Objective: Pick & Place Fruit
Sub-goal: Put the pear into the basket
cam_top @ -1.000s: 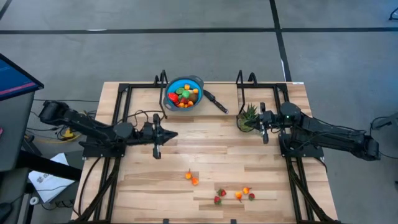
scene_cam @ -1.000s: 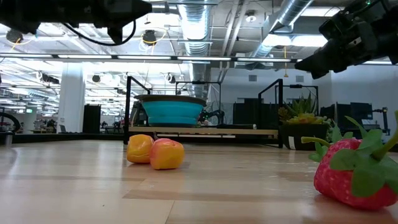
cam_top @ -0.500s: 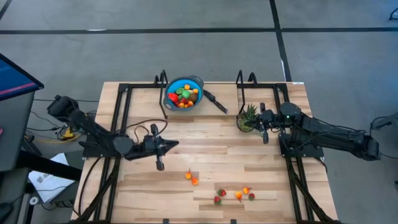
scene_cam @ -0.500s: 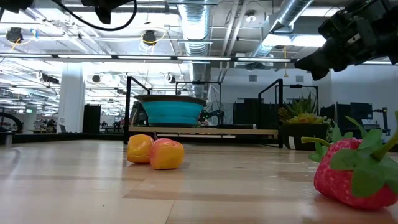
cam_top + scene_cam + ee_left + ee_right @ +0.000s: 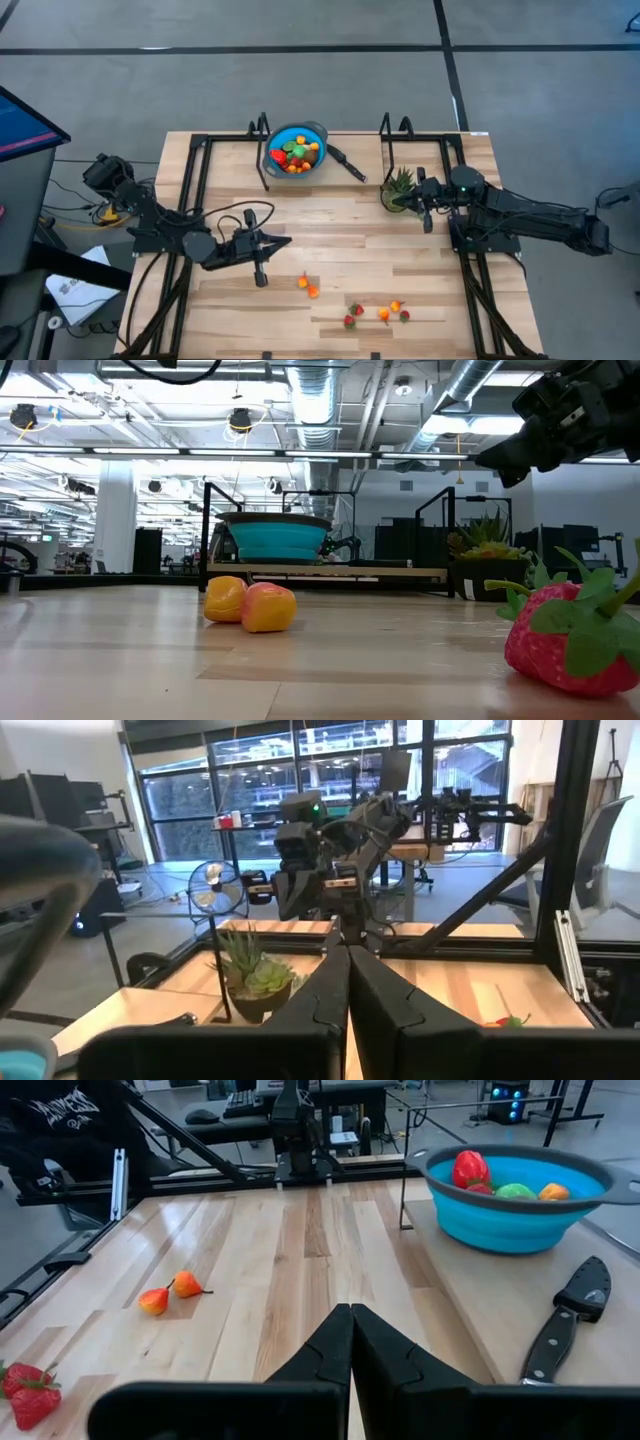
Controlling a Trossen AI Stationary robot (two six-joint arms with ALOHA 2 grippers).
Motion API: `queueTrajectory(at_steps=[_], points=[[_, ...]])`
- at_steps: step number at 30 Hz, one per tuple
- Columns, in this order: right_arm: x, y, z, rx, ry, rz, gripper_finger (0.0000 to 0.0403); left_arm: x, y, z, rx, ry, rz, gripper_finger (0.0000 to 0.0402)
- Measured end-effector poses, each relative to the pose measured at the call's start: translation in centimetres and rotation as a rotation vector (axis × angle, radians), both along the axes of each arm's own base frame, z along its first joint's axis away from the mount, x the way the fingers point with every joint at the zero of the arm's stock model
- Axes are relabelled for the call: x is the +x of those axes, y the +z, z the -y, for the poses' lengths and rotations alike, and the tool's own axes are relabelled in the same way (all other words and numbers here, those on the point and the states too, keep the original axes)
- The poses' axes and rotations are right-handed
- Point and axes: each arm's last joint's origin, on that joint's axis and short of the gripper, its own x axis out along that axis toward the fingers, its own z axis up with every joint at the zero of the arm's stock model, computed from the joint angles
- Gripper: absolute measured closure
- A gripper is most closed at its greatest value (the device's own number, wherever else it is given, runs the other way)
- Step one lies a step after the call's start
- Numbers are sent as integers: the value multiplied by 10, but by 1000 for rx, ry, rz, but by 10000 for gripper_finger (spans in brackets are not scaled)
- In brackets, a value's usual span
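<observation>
Loose toy fruits lie on the wooden table's near part: two orange pieces (image 5: 308, 287) side by side (image 5: 248, 603) (image 5: 170, 1292), and a cluster of strawberries (image 5: 352, 316) (image 5: 25, 1390) and orange bits (image 5: 389, 310). A big strawberry (image 5: 570, 640) fills the low view's right. My left gripper (image 5: 287, 241) (image 5: 348, 960) is shut and empty. It hovers left of and farther back than the orange pair, pointing toward the table's right. My right gripper (image 5: 396, 203) (image 5: 350, 1312) is shut and empty, waiting beside the spiky plant.
A blue bowl (image 5: 296, 148) (image 5: 520, 1195) with a black handle holds several fruits at the far middle. A black knife (image 5: 348, 163) (image 5: 570, 1320) lies to its right. A spiky green plant (image 5: 399, 186) (image 5: 250, 970) stands at the right. Black frame rails run along both table sides.
My left gripper has moved toward the table's near edge and a little to the right, closer to the two orange pieces, still shut. In the low view it has passed out of the top of the picture. No fruit has moved.
</observation>
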Motion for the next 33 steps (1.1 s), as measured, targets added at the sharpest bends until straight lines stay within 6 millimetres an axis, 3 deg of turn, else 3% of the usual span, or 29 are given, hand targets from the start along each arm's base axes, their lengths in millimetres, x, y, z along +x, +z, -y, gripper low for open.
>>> queueTrajectory(at_steps=[20,26,33], points=[[0,0,0,-9,1,0,403,6,-1,-7,71,43,-61,383],[0,0,0,-9,0,0,403,9,-1,-12,103,66,-72,322],[0,0,0,-9,0,0,403,12,0,-21,94,100,-70,207]])
